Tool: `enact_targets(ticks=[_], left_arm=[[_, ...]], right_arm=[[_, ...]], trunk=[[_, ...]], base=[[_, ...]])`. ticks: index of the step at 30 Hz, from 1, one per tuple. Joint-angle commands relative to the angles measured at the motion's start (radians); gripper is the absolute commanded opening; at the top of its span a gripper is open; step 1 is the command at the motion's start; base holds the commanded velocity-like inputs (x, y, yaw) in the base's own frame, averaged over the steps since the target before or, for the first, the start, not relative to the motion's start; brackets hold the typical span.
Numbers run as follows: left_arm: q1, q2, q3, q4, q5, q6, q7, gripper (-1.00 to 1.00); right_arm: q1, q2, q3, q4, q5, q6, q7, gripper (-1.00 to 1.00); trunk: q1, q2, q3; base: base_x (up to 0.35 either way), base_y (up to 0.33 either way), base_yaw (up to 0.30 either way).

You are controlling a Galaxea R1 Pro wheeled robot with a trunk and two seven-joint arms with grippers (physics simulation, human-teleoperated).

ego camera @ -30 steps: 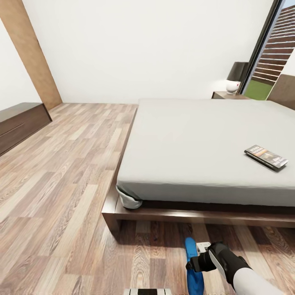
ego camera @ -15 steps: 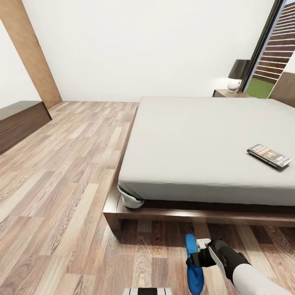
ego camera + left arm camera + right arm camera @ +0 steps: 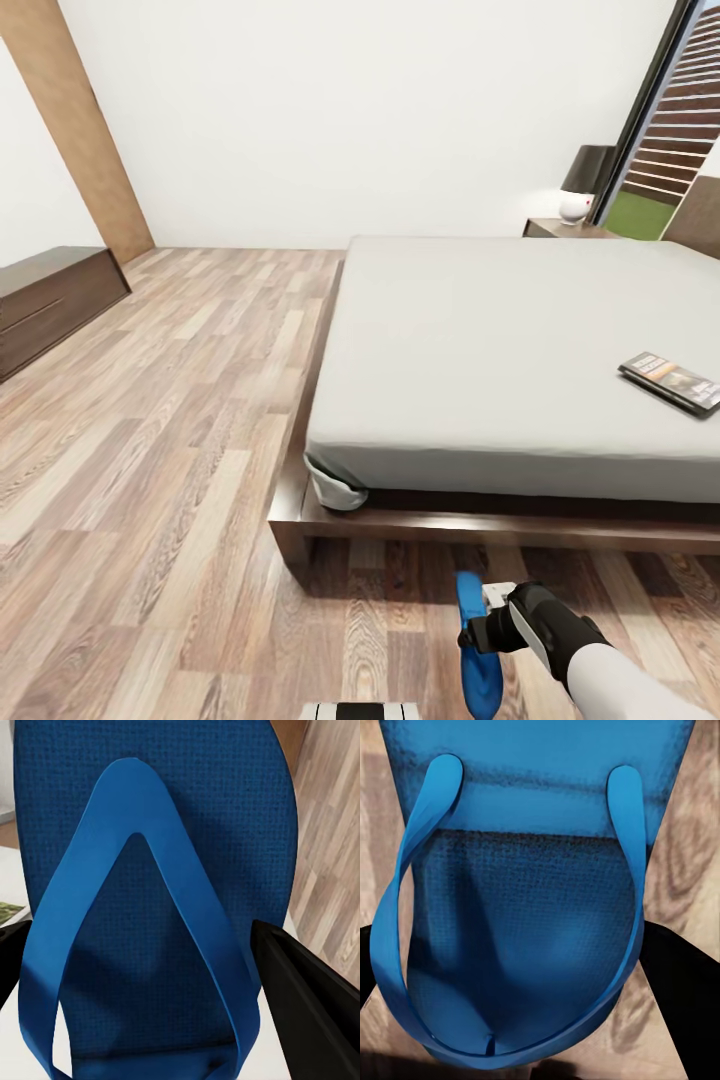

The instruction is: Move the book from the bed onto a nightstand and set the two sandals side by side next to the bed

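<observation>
A blue sandal (image 3: 477, 650) is held by the right gripper (image 3: 480, 632) low over the wooden floor (image 3: 150, 480), just off the foot of the bed (image 3: 520, 340); in the right wrist view its dark fingers (image 3: 682, 990) are seen clamped on either side of that sandal's sole (image 3: 521, 930). The other sandal (image 3: 150, 870) is clamped between the fingers (image 3: 307, 1005) of the left gripper (image 3: 142, 967). The book (image 3: 671, 382) is seen lying flat on the bed's grey mattress, near its right side. A nightstand (image 3: 565, 228) carrying a small lamp (image 3: 583, 182) stands beyond the bed's far corner, and a long dark cabinet (image 3: 50, 300) is set well apart from the bed, against the left wall
</observation>
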Motion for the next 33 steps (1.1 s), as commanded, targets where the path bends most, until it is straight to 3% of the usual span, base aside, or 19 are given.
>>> enact_targets(ticks=[1,19,25,33], left_arm=[[0.0,0.0,0.002,-0.001,0.004,-0.005,0.0,-1.0],[0.0,0.001,0.002,-0.001,0.004,-0.005,0.0,-1.0],[0.0,0.001,0.002,0.0,0.004,-0.005,0.0,-1.0],[0.0,0.001,0.002,0.001,0.004,-0.004,0.0,-1.0]], right_arm=[[0.0,-0.001,0.007,-0.002,0.007,0.004,0.006,-1.0],[0.0,-0.002,0.007,-0.001,0.008,0.029,0.001,-1.0],[0.0,-0.001,0.006,-0.001,0.007,0.03,-0.031,-1.0],[0.0,-0.001,-0.038,-0.001,0.009,0.031,-0.044,-1.0]], trunk=[[0.0,0.0,-0.001],[0.0,0.0,-0.001],[0.0,0.0,-0.001],[0.0,0.0,-0.001]], base=[[0.0,0.177,0.0],[0.0,0.077,0.0],[0.029,0.089,0.0],[0.078,0.142,0.0]])
